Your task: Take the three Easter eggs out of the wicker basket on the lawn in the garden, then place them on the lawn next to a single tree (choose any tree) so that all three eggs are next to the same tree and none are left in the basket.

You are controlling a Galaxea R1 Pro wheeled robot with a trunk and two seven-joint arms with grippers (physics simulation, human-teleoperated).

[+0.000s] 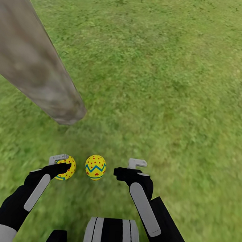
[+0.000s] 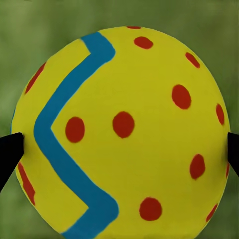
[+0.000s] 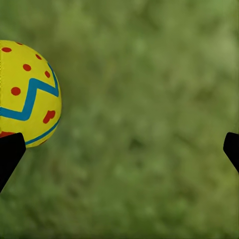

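Two yellow Easter eggs with blue zigzags and red dots are near the tree (image 1: 38, 67), whose grey-brown trunk meets the lawn (image 1: 167, 84) just beyond them. My left gripper (image 1: 61, 165) is shut on one Easter egg (image 1: 68, 168); in the left wrist view that egg (image 2: 124, 134) sits between both fingertips (image 2: 9, 149). I cannot tell whether it touches the grass. The other egg (image 1: 95, 167) stands on the grass between my grippers. My right gripper (image 1: 128, 167) is open and empty, with that egg (image 3: 27, 94) just beside one fingertip (image 3: 9, 149). The wicker basket is out of view.
Mottled green grass spreads flat to the right and far side. The leaning trunk fills the upper left, its base (image 1: 67, 115) a short way beyond the left gripper. My own trunk (image 1: 110, 234) is at the near edge.
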